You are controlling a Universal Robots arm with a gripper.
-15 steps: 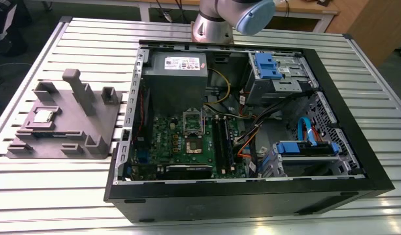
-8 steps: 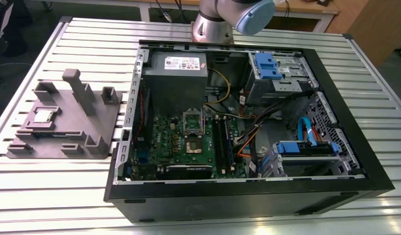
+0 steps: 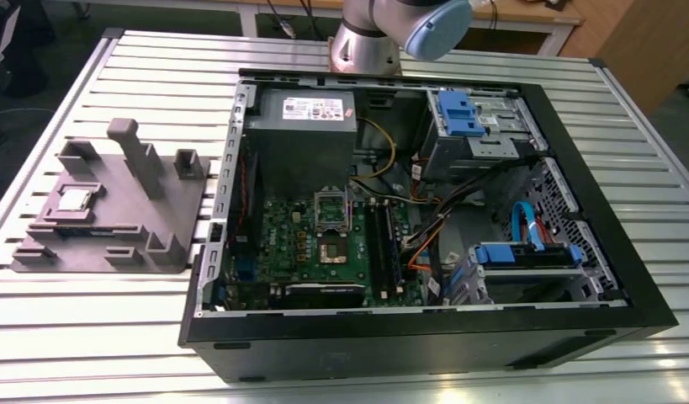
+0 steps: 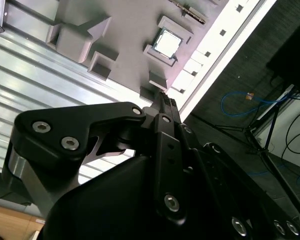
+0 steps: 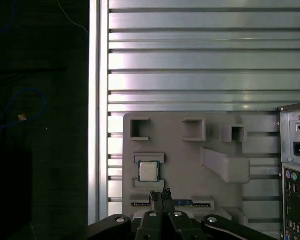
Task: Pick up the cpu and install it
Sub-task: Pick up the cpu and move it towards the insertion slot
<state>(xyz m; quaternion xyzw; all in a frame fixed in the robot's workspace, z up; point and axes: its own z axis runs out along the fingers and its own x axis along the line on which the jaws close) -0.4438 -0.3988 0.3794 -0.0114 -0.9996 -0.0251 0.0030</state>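
Since the cpu (image 5: 149, 171) lies ungrasped in its tray (image 5: 185, 150), nothing is done; the end effector (image 5: 160, 194) hovers near, closed, empty.

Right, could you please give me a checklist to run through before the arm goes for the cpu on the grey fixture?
1. The cpu lies flat in its pocket on the grey fixture: ok.
2. Nothing rests on top of the cpu: ok.
3. The gripper carries nothing and is apart from the cpu: ok.
4. Jaws spread for a pick: not ok, they stand together.
5. The computer case is open on top, with the motherboard exposed: ok.
6. The socket is empty and ready to take the chip: ok.
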